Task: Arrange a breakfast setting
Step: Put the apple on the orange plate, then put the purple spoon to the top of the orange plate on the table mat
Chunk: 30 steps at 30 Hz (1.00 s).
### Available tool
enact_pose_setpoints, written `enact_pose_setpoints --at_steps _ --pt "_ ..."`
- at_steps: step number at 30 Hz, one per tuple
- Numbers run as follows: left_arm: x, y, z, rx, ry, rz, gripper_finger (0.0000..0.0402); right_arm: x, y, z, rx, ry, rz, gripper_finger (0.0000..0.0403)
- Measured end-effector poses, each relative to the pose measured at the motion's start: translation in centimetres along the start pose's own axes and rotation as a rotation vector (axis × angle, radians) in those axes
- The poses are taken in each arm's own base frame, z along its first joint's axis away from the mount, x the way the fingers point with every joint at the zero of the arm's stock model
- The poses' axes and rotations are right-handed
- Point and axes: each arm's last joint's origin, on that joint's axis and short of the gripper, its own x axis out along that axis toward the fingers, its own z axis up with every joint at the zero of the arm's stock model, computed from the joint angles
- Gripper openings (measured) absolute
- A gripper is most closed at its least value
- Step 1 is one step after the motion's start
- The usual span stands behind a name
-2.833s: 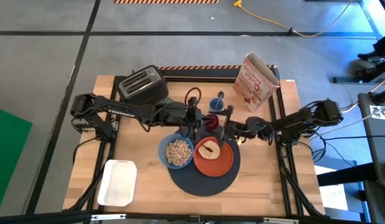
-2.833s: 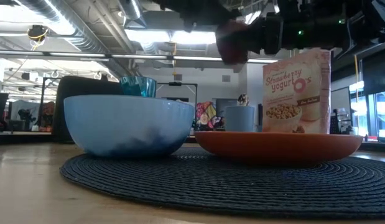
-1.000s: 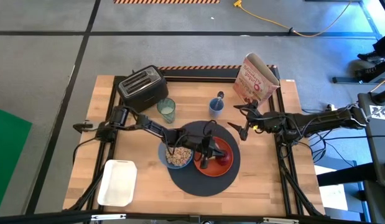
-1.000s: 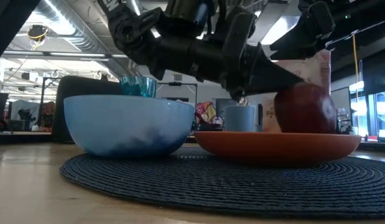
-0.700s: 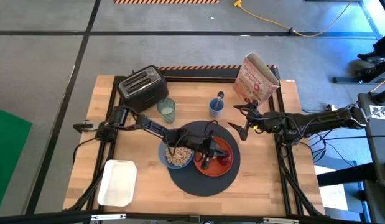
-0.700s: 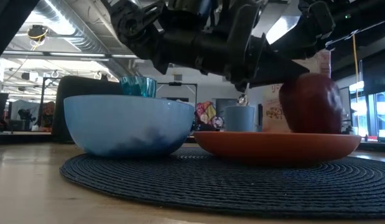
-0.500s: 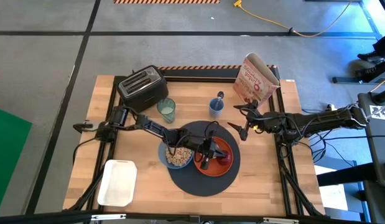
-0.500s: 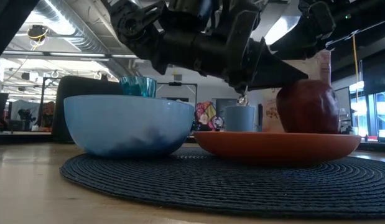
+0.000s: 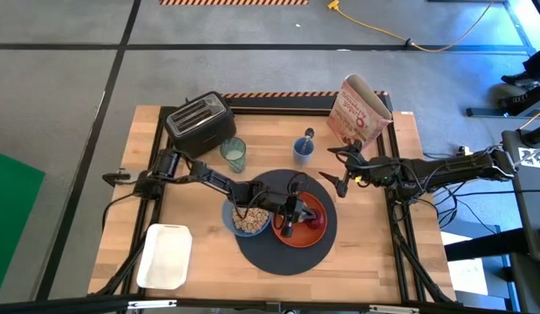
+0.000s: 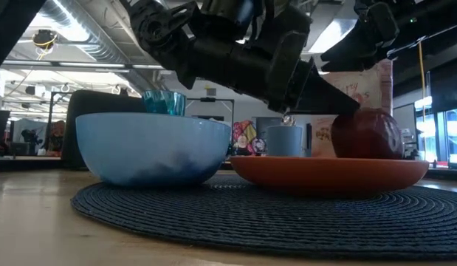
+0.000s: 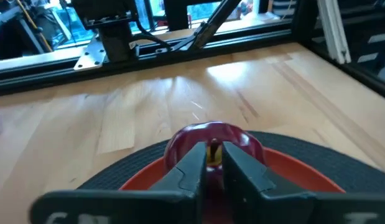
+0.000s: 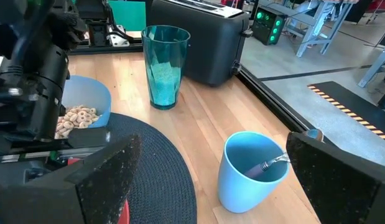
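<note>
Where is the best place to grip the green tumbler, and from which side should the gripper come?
Grip the green tumbler around its upper wall, coming level from the side facing the blue cup. It stands upright and is tall and narrow, with the toaster close behind, so that side looks freest.

One round mat (image 9: 283, 249), one blue bowl of cereal (image 9: 249, 218), one orange plate (image 9: 315, 234), one red apple (image 10: 367, 134), one green tumbler (image 9: 234, 154), one blue cup (image 9: 303, 150), one spoon (image 9: 309, 135), one toaster (image 9: 200, 121), one cereal box (image 9: 362, 113), one white tray (image 9: 165, 255), two grippers: left (image 9: 284, 223), right (image 9: 341, 173).
</note>
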Motion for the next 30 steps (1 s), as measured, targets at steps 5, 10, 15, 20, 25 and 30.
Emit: enact_pose_setpoints --at_steps 5,10,15,20,25,30 --pt "0.0 -0.1 0.0 0.011 0.001 0.009 0.0091 0.0 0.0 0.0 0.0 -0.001 0.0 0.0392" --pt "-0.4 0.1 1.0 0.01 -0.034 0.04 0.0128 0.0 0.0 0.0 0.009 -0.002 0.0 0.0392" --pt "-1.9 0.4 3.5 -0.003 -0.063 0.077 0.0148 0.0 0.0 0.0 0.025 -0.002 -0.009 0.0392" --pt "-3.7 1.3 5.3 -0.029 -0.015 0.151 0.0151 0.0 -0.2 0.0 0.041 -0.005 -0.058 0.0392" --pt "-5.7 2.9 6.6 -0.049 0.013 0.246 0.0149 0.1 -0.3 0.1 0.085 -0.019 -0.11 0.0392" --pt "-9.0 4.4 6.9 -0.106 -0.029 0.332 0.0149 1.2 0.2 0.1 0.086 -0.032 -0.121 0.0392"
